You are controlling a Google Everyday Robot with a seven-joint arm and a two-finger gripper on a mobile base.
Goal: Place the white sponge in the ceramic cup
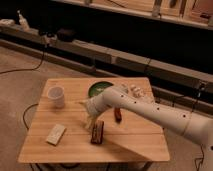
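- On the wooden table (135, 142), camera view: the ceramic cup (56, 96) stands upright near the far left corner. Its mouth is up and unobstructed, so it can take a drop from above.
- White sponge (55, 134) lies flat, nearer the camera than the cup and well apart from it. Nothing touches it, so the task thing is not yet picked up.
- Gripper (89, 116) hangs over the table, right of the cup and a little nearer the camera, at the end of the white arm (150, 112) reaching in from the right. Fingers are spread wide with nothing between them; readied for a grasp, I judge, not carrying.
- Black bar (97, 132) lies right of the cup and nearer the camera, just beneath the gripper. There is a risk of the fingers meeting it instead of the sponge.
- Green bowl (95, 86) sits right of the cup at the far edge, partly hidden by the arm. It is off the sponge-to-cup path.
- Next move, by judgement: travel toward the cup's side, descend over the sponge, close across its narrower width.
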